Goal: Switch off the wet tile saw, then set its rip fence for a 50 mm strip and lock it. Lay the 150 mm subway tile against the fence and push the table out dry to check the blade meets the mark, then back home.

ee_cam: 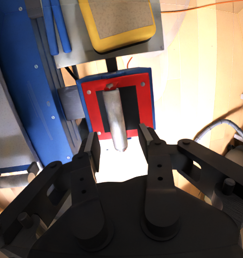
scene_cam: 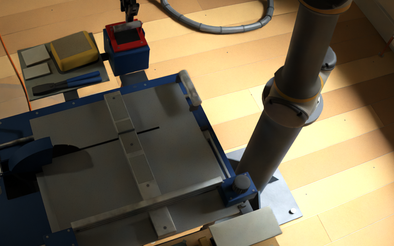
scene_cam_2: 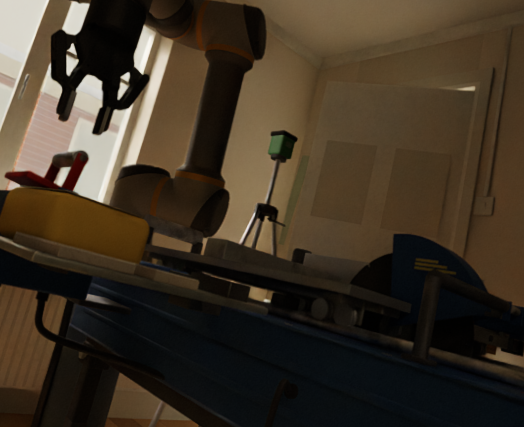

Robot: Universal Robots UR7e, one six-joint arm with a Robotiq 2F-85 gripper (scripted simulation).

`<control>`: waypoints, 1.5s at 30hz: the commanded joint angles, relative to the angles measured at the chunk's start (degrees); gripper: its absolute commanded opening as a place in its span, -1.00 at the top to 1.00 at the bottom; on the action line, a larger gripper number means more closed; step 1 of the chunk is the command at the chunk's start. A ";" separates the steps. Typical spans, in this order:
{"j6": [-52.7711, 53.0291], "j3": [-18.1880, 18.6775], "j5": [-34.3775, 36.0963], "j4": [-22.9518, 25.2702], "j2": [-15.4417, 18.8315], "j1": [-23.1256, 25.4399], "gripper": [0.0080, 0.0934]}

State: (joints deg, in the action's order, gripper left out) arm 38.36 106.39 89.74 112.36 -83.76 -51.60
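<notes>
My gripper (ee_cam: pixel 118 139) hangs open and empty above the saw's switch box (scene_cam: pixel 126 50), a blue box with a red face plate beyond the table's far edge. The grey paddle handle (ee_cam: pixel 114 119) of the switch stands up from the red plate (scene_cam_2: pixel 59 167), below my fingers (scene_cam_2: pixel 83 113) and apart from them. On the saw's sliding table (scene_cam: pixel 125 147) the grey rip fence (scene_cam: pixel 134 156) lies parallel to the blade slot. A black knob (scene_cam: pixel 241 183) sits on a blue block at the table's near right corner. The blade sits under a blue guard (scene_cam: pixel 30 156) at the left. A pale tile (scene_cam: pixel 244 228) lies on a ledge by the arm's base.
Behind the table a grey tray holds a yellow sponge block (scene_cam: pixel 73 50), two small tiles (scene_cam: pixel 35 62) and blue-handled nippers (scene_cam: pixel 67 83). A grey hose (scene_cam: pixel 220 24) curls on the wooden floor beyond. The arm's column (scene_cam: pixel 287 101) rises right of the table, and a grey push handle (scene_cam: pixel 189 88) stands at the table's far right corner.
</notes>
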 commanded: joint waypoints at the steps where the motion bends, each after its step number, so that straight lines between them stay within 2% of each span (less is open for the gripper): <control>1: 0.00 -0.02 0.00 -0.02 -0.01 0.00 0.06; 19: 0.00 -0.09 0.00 -0.12 -0.06 0.00 0.06; 24: 0.00 -0.10 0.00 -0.12 -0.06 0.00 -0.17; 34: 0.00 -0.20 0.00 -0.28 -0.12 0.00 -0.17; 40: 0.00 -4.97 0.00 -6.95 -2.21 0.00 -0.17; 45: -0.02 -5.10 0.00 -7.34 -2.19 0.00 -0.17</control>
State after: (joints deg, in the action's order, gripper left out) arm 38.35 101.27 89.74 104.97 -86.00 -51.60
